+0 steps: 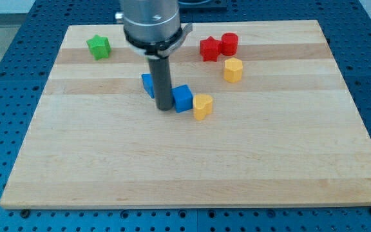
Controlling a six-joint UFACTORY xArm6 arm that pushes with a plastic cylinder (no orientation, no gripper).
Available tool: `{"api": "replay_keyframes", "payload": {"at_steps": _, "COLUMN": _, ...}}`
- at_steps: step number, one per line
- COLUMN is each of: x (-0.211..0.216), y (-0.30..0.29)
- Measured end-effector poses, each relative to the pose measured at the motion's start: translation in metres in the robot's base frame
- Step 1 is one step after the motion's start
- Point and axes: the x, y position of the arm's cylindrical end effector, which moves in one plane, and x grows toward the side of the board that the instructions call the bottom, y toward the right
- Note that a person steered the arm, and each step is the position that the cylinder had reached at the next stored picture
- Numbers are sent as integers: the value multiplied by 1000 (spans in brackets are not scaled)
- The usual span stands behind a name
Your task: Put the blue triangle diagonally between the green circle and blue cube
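Note:
My tip [164,108] rests on the board at the middle, touching the left side of the blue cube [183,98]. A second blue block [147,84], partly hidden behind the rod, lies just up and left of the tip; its shape is hard to make out. The only green block [98,46] in view sits near the view's top left and looks star-shaped. No green circle shows; the arm hides part of the board's top edge.
A yellow block [202,106] touches the blue cube's lower right. A yellow hexagon-like block [233,69] lies to the upper right. A red star [209,48] and a red cylinder [229,43] sit together near the top. The wooden board [185,167] ends on all sides.

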Motion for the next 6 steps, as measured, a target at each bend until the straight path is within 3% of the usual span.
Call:
{"api": "replay_keyframes", "payload": {"at_steps": 1, "x": -10, "y": 6}}
{"api": "replay_keyframes", "payload": {"at_steps": 3, "x": 62, "y": -61}}
{"api": "replay_keyframes", "payload": {"at_steps": 4, "x": 64, "y": -91}}
{"api": "replay_keyframes", "payload": {"at_steps": 5, "x": 0, "y": -81}}
{"api": "replay_keyframes", "payload": {"at_steps": 6, "x": -4, "y": -70}}
